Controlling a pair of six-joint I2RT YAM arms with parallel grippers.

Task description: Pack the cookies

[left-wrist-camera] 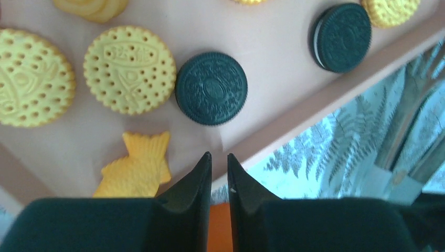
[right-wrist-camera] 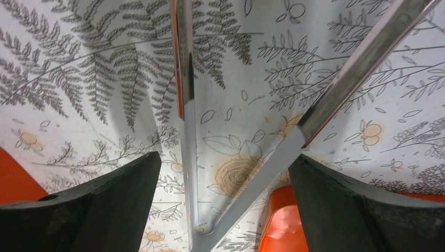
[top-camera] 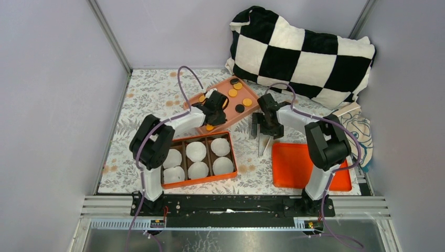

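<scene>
Left gripper [left-wrist-camera: 219, 160] hovers over the pink tray [left-wrist-camera: 273, 68], fingers nearly closed, empty; the cookies [top-camera: 233, 93] all sit on it. Right gripper [right-wrist-camera: 223, 157] gapes around tongs [right-wrist-camera: 184, 105] beside the tray. All 6 paper liners [top-camera: 197, 151] bare, nothing packed yet.

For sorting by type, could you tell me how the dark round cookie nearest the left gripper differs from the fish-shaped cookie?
The dark round cookie is near-black; the fish-shaped cookie is yellow-orange. The dark round cookie is a ridged disc; the fish-shaped cookie has an irregular outline with a tail. The dark round cookie shows whole; the left gripper hides the fish-shaped cookie's lower edge. Both lie flat on the pink tray, apart.
</scene>
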